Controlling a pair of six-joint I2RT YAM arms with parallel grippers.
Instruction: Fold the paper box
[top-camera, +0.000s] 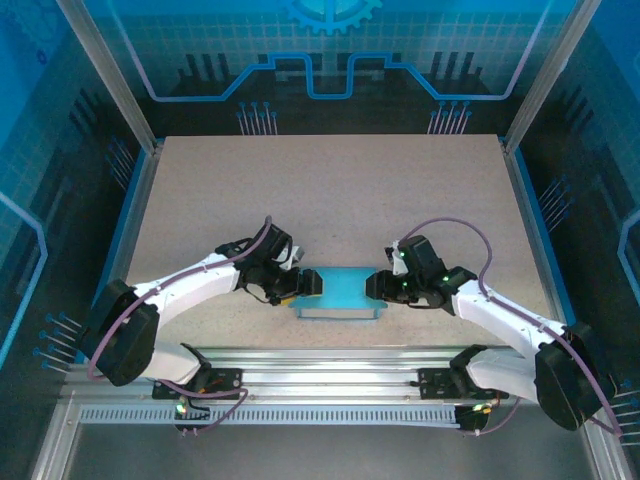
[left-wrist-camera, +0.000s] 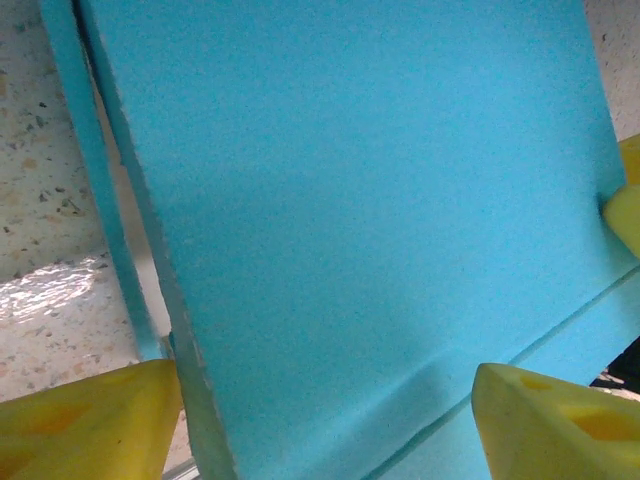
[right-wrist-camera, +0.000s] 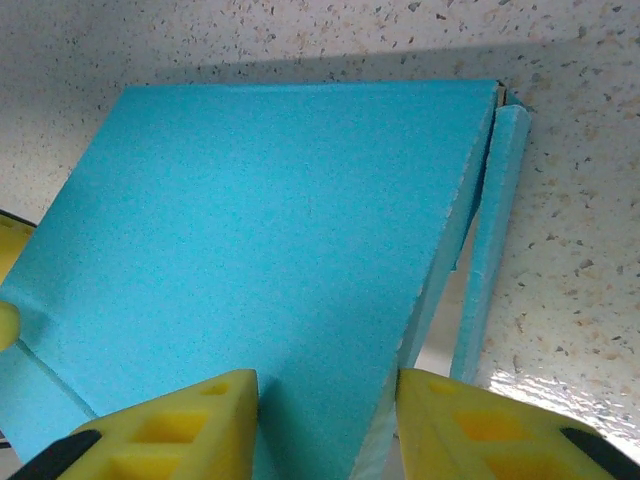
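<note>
Top external: paper box (top-camera: 337, 293) sits at the table's (top-camera: 330, 190) 6 o'clock, left gripper (top-camera: 305, 285) at its 9 with fingers wide astride it, right gripper (top-camera: 372, 285) at its 3, fingers narrow around the edge, grip unclear.

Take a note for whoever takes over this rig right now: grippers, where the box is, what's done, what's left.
Left gripper: jaws wide, straddling the left end of the paper box; grip unclear.
Right gripper: jaws closing at the box's right end, not pinching it yet.
Box: near the front edge of the table, between the arms, blue side up.
Done: main panels folded into a flat box shape.
Left: the lid stands apart from the narrow front wall; it still needs closing.
</note>
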